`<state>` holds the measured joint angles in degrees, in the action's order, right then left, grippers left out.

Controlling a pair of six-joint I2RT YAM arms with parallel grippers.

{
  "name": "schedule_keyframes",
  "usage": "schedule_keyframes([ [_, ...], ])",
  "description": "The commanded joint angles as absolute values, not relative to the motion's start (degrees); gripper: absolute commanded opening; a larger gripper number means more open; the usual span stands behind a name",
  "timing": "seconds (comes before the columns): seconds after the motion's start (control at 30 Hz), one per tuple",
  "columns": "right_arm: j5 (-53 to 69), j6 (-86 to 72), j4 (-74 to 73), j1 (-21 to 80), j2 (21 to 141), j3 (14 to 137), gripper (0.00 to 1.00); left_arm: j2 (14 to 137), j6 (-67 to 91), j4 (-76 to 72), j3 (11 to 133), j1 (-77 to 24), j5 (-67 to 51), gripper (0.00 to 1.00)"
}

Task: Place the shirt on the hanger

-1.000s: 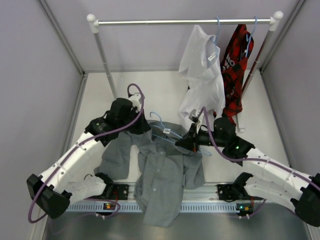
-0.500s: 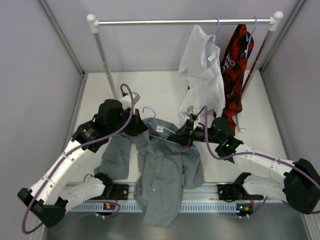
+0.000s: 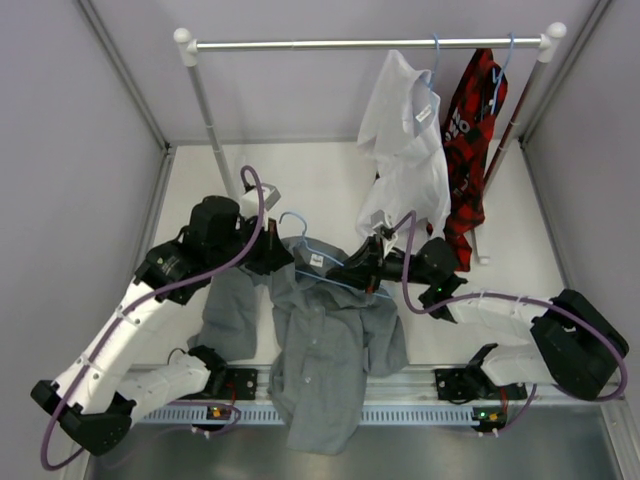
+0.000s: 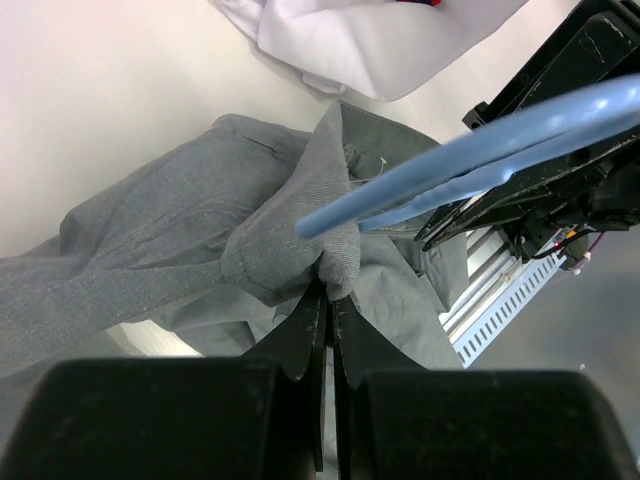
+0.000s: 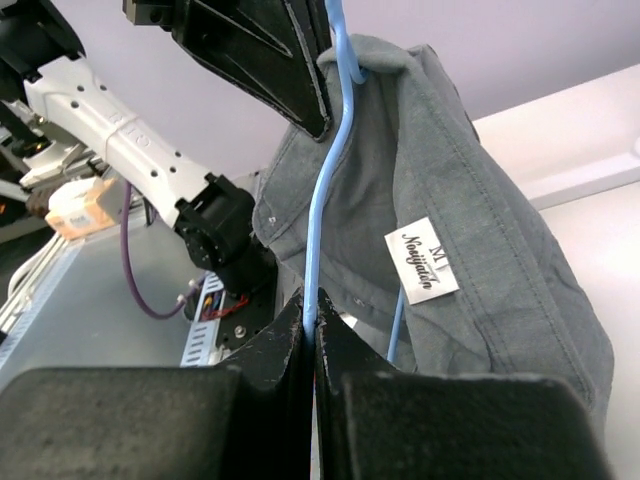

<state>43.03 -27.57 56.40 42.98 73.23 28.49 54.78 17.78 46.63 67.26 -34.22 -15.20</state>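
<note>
Seen from above, both arms have raised the collar of the grey long-sleeved button-up shirt (image 3: 325, 345) and the thin light-blue wire hanger (image 3: 304, 233) together, hem trailing over the near edge of the white table (image 3: 300, 175); threading looks nearly done. In the left wrist view, the left gripper (image 4: 328, 300) pinches shoulder fabric. In the right wrist view, the right gripper (image 5: 310, 322) clamps the hanger wire under the collar.

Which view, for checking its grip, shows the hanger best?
Right wrist: the hanger wire runs from the shut right end effector up into the shirt collar. Top external shows its hook and wire, but small; left wrist, a blurred wire section.
</note>
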Motion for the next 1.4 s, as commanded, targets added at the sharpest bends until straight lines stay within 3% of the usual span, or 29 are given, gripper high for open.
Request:
schedule_keyframes([
  [0.0, 40.18, -28.39, 73.21, 42.71, 72.95, 28.21, 0.00, 55.37, 16.61, 48.34, 69.87, -34.28, -16.52, 0.00],
  [0.17, 38.85, -28.21, 74.44, 43.33, 74.62, 28.31, 0.00, 55.90, 16.35, 48.69, 71.10, -34.28, -17.31, 0.00],
  [0.3, 38.06, -28.92, 77.77, 43.33, 74.79, 27.77, 0.00, 55.28, 14.24, 48.69, 72.77, -34.28, -19.95, 0.32],
  [0.33, 37.97, -29.44, 78.57, 43.33, 74.97, 27.69, 0.00, 55.02, 13.80, 48.69, 73.90, -34.28, -20.56, 0.50],
  [0.4, 37.71, -30.14, 79.97, 43.42, 75.32, 27.60, 0.00, 54.84, 12.14, 49.04, 75.49, -34.28, -21.18, 0.65],
  [0.43, 37.71, -30.84, 81.37, 43.33, 75.67, 27.51, 0.00, 54.76, 11.52, 49.30, 77.24, -34.28, -21.70, 0.89],
  [0.47, 37.62, -31.20, 82.17, 43.33, 75.85, 27.25, 0.00, 54.49, 9.69, 49.74, 78.47, -34.28, -22.41, 0.98],
  [0.7, 36.83, -33.05, 89.03, 43.33, 76.38, 24.00, 0.00, 50.29, 1.07, 52.82, 89.11, -34.28, -18.29, 0.98],
  [0.9, 37.26, -33.49, 89.39, 43.24, 73.13, 22.24, 0.00, 48.43, -6.67, 47.03, 87.89, -34.28, -12.04, 0.98],
  [1.2, 38.49, -33.58, 88.24, 42.80, 64.09, 18.28, 0.00, 45.62, -16.08, 33.17, 77.00, -34.28, -32.86, 0.98],
  [1.37, 40.08, -32.17, 82.88, 42.71, 60.30, 17.67, 0.00, 46.31, -16.79, 31.47, 78.48, -34.28, -38.84, 0.98],
])
